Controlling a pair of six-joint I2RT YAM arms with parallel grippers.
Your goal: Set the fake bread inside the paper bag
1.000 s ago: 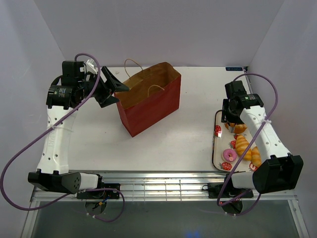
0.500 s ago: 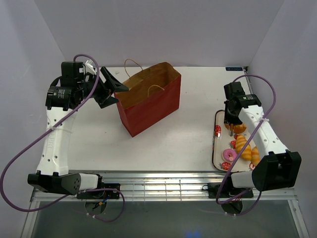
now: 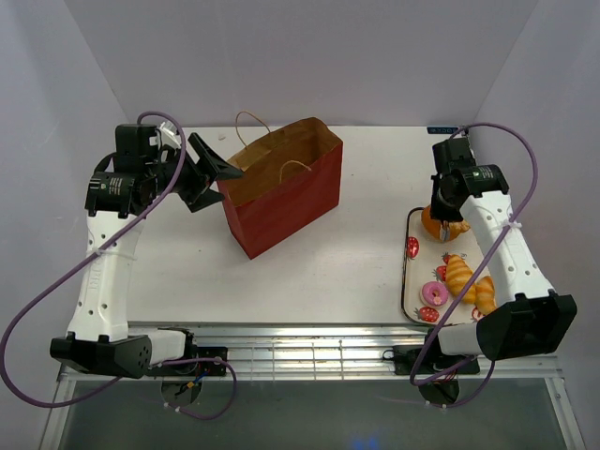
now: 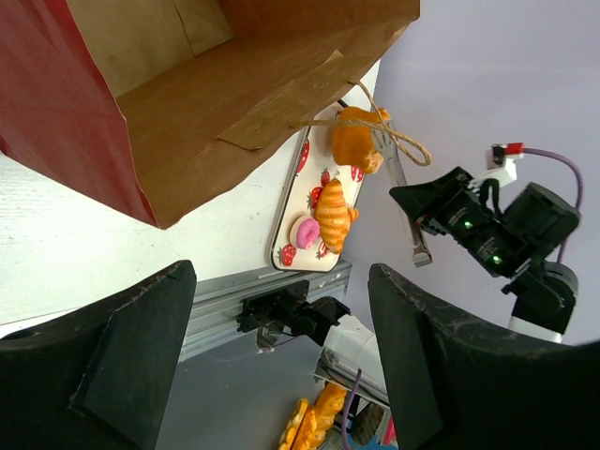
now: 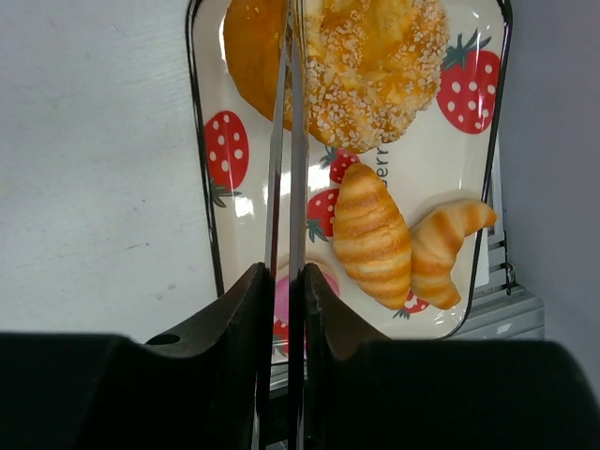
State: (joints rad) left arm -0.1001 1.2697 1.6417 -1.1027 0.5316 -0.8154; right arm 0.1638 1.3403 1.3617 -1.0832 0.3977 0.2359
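The red-brown paper bag (image 3: 281, 187) stands open at the table's back left. My left gripper (image 3: 220, 167) hovers open at its left rim with nothing between the fingers (image 4: 122, 356). My right gripper (image 5: 286, 281) is shut on silver tongs (image 5: 286, 141), squeezing their blades together. The tong tips pinch a round orange crumb-topped bun (image 5: 375, 56) over the far end of the strawberry tray (image 3: 409, 272). Two croissants (image 5: 373, 234) (image 5: 450, 248) and a pink doughnut (image 3: 434, 293) lie on the tray's near half. The left wrist view shows the bun (image 4: 354, 141) in the tongs (image 4: 403, 206).
The bag's cord handles (image 3: 251, 127) loop up at its far side and mouth. The tray lies near the right wall, and the enclosure walls close in on the left, right and back. White tabletop (image 3: 347, 244) lies between bag and tray.
My right gripper has squeezed the tongs shut on the round bun and risen a little. The left gripper has shifted slightly beside the bag.
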